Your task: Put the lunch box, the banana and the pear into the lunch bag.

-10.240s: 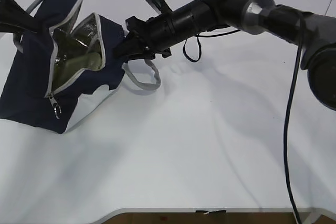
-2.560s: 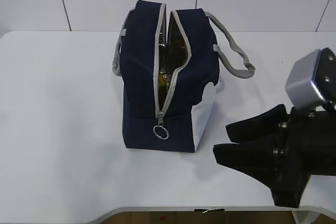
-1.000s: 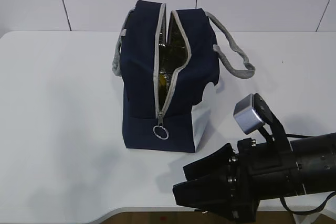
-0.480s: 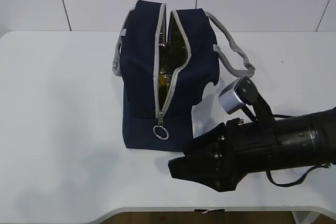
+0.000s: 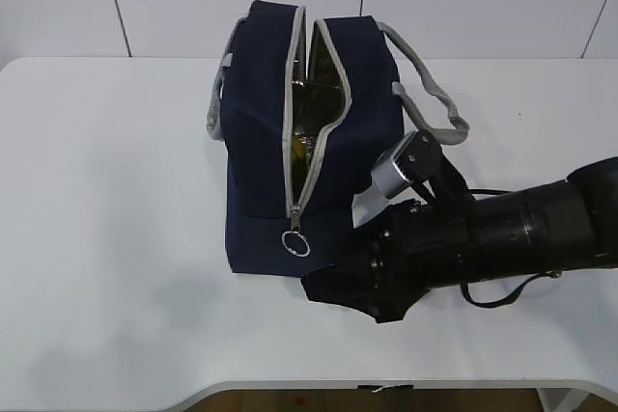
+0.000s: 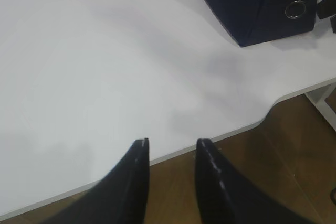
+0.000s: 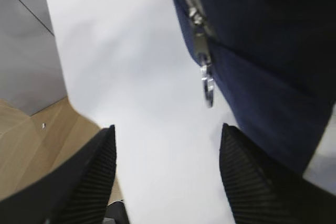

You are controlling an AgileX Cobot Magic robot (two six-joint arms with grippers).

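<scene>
The lunch bag (image 5: 261, 142) stands upright in the middle of the table, navy with a white lower panel (image 5: 372, 205). Its zipper is undone along the top and front, and the ring pull (image 5: 295, 243) hangs low. Through the gap I see silvery lining (image 5: 311, 108) with a yellowish patch. The lunch box, banana and pear are hidden. My right gripper (image 5: 323, 285) is open and empty at the bag's front right corner, close to the ring pull (image 7: 208, 90). In the right wrist view the gripper (image 7: 168, 127) frames white table and the ring pull. My left gripper (image 6: 173, 141) is open and empty over the table's front edge.
A grey webbing handle droops to the bag's right, above my right arm (image 5: 521, 229). The white table (image 5: 116, 190) ends at a curved front edge (image 6: 252, 121) with wooden floor below. In the left wrist view the bag's corner (image 6: 252, 9) is at the top right.
My right arm has swung from the table's front edge up and left, bringing its open gripper against the bag's front corner. The bag has been set upright and has not moved since.
</scene>
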